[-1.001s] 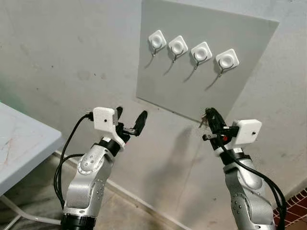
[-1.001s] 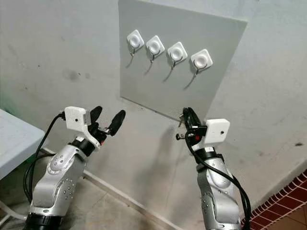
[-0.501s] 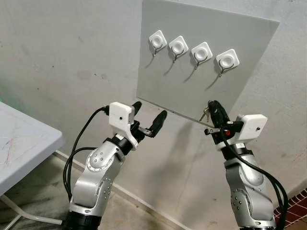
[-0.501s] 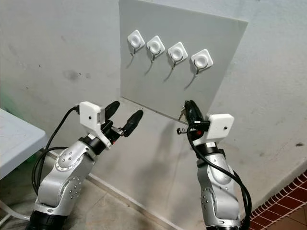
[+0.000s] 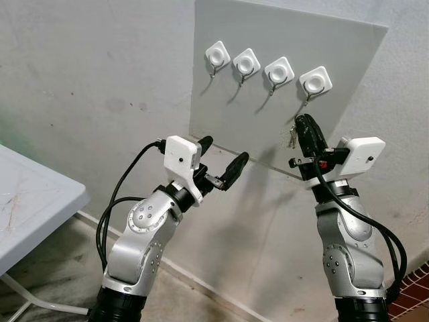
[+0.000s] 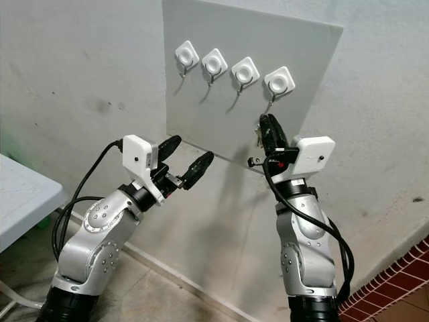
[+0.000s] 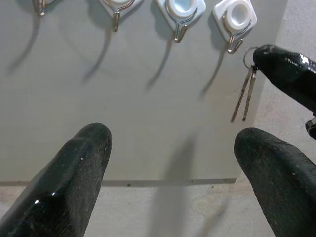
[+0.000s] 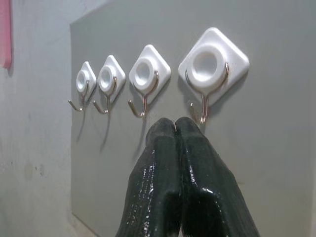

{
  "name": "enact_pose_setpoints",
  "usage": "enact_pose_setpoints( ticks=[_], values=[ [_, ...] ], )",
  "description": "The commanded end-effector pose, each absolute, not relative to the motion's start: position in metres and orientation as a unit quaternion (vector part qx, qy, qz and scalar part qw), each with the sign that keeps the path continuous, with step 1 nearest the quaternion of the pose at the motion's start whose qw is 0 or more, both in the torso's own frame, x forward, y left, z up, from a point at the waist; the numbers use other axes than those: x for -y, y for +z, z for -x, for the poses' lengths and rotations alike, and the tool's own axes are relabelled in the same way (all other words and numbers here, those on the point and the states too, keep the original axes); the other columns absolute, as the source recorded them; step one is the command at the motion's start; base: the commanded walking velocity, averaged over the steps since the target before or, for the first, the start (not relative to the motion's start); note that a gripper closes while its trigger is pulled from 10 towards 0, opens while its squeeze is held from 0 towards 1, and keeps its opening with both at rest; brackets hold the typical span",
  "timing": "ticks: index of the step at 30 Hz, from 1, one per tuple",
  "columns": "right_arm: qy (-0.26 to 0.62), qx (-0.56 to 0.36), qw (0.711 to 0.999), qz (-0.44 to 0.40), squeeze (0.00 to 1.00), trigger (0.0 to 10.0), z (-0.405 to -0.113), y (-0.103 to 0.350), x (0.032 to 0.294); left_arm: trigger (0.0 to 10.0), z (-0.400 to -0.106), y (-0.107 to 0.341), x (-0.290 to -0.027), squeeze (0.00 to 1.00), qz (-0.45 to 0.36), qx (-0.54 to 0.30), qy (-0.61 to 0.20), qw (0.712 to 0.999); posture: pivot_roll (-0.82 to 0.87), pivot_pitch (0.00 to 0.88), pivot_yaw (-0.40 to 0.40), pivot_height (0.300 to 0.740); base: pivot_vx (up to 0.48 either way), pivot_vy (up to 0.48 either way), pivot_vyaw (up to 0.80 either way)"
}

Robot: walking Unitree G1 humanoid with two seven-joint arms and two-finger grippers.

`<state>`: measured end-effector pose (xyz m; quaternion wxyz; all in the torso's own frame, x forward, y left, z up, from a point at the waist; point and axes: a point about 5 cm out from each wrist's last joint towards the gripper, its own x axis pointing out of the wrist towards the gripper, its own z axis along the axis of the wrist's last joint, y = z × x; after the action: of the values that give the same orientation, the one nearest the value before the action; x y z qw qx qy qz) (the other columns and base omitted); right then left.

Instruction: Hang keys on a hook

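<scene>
A grey board [image 5: 231, 117] on the wall carries a row of white hooks. My right gripper [image 5: 303, 122] is raised just below the rightmost hook [image 5: 315, 82], shut on a small bunch of keys [image 5: 293, 139] that dangles from its tip. In the right wrist view the closed fingertips [image 8: 174, 124] sit right under that hook's metal prong [image 8: 203, 112]. In the left wrist view the keys [image 7: 245, 94] hang a little below and beside the same hook [image 7: 236, 19]. My left gripper [image 5: 224, 151] is open and holds nothing, pointing at the board's lower edge.
A white table [image 5: 30, 201] juts in at the lower left, with its metal leg on the floor. Red brick flooring [image 5: 417, 295] shows at the bottom right. The three other hooks [image 5: 244, 65] are bare.
Both arms have risen. My right gripper lifted the keys from below the board up to just under the rightmost hook. My left gripper moved up and right toward the board, still open.
</scene>
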<state>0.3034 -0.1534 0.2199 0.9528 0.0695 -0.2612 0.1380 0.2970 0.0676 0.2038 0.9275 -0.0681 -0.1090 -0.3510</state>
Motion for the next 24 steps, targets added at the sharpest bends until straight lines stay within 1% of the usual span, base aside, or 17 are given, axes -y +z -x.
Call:
enact_pose_setpoints(
  ticks=[1,12,24],
  values=[
    [0.137,0.273,0.950,-0.069,0.00,10.0,-0.306,0.227,0.155,10.0,-0.296,0.211,-0.064,0.00,0.067,0.119,-0.361,0.923,0.00,0.000,-0.067,0.740,0.000,0.000,0.00],
    [0.137,0.284,0.946,-0.074,0.00,10.0,-0.313,0.235,0.154,10.0,-0.295,0.211,-0.063,0.00,0.072,0.116,-0.360,0.923,0.00,0.000,-0.070,0.740,0.000,0.000,0.00],
    [0.124,0.285,0.944,-0.106,0.00,10.0,-0.322,0.241,0.158,10.0,-0.293,0.211,-0.063,0.00,0.078,0.113,-0.357,0.924,0.01,0.000,-0.075,0.740,0.000,0.000,0.00]
  ],
)
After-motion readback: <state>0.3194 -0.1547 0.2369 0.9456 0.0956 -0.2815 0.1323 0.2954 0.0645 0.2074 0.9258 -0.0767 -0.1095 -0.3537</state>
